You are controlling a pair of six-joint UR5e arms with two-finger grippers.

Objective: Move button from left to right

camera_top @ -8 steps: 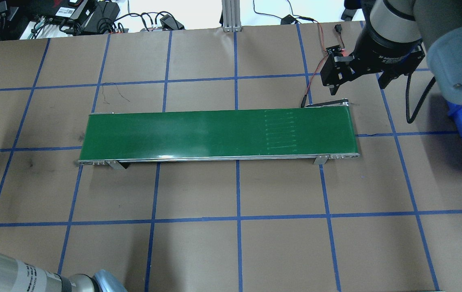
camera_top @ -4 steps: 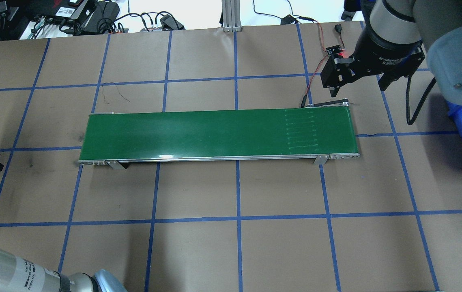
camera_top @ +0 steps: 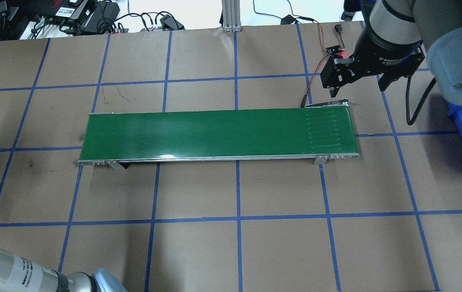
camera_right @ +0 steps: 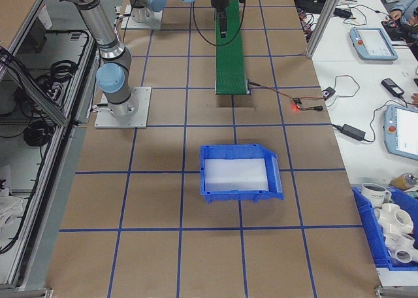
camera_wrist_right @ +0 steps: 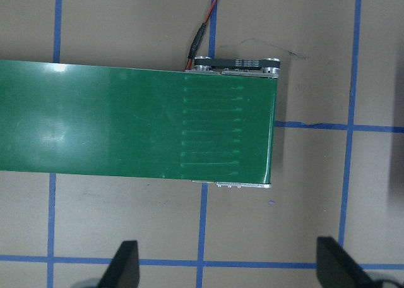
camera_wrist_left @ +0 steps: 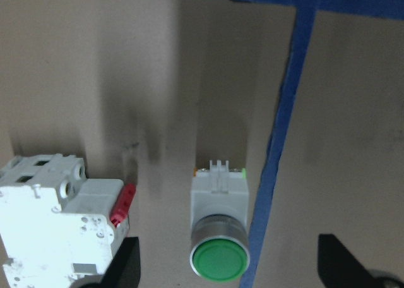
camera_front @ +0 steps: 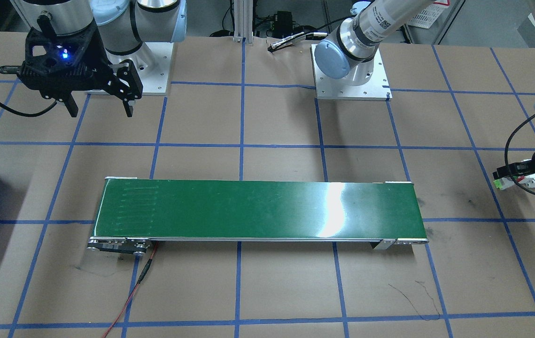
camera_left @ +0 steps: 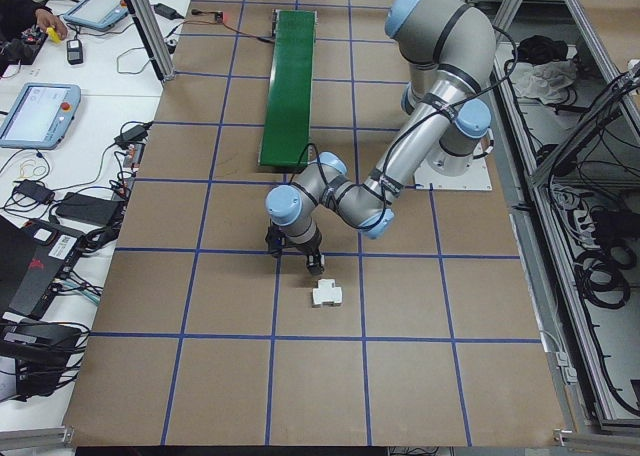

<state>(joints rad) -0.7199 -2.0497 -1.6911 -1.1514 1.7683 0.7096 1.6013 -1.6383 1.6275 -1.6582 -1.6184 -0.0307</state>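
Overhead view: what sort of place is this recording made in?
Probably a robotics lab test cell: a paper-covered table gridded with blue tape, a small green conveyor belt on it, and operator benches with teach pendants alongside.

I count one button (camera_wrist_left: 218, 228), one white breaker block (camera_wrist_left: 58, 222), one green conveyor belt (camera_top: 218, 133), two blue bins (camera_right: 239, 173), and two grippers, left (camera_wrist_left: 227, 268) and right (camera_top: 359, 80)

Both grippers, left (camera_wrist_left: 227, 266) and right (camera_wrist_right: 227, 266), hang jaws parted.
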